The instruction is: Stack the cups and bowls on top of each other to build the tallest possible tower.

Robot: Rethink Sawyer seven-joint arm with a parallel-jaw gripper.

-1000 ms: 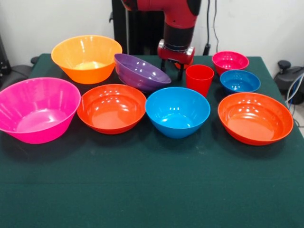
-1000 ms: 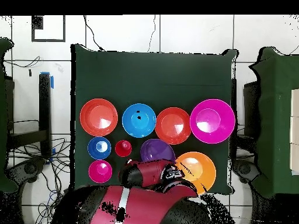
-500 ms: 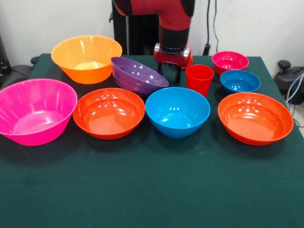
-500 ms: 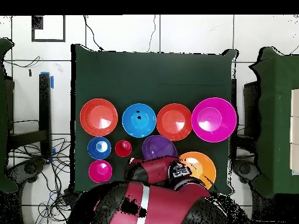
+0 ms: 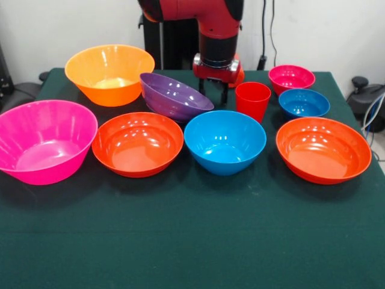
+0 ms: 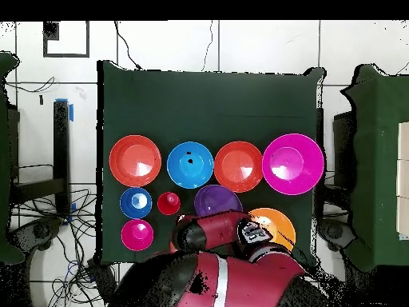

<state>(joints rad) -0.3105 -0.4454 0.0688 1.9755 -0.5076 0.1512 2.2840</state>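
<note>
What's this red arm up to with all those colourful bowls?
It is meant to pile them into a tower, but nothing is stacked yet. The gripper hangs low behind the purple bowl, which sits tilted, right beside the red cup. It is open and grips nothing. The big pink bowl, the yellow-orange bowl, the two red-orange bowls and the medium blue bowl stand apart on the green table.

glossy smooth plastic bowls (image 5: 224, 141) on a matt green cloth table (image 5: 192, 241).
</note>
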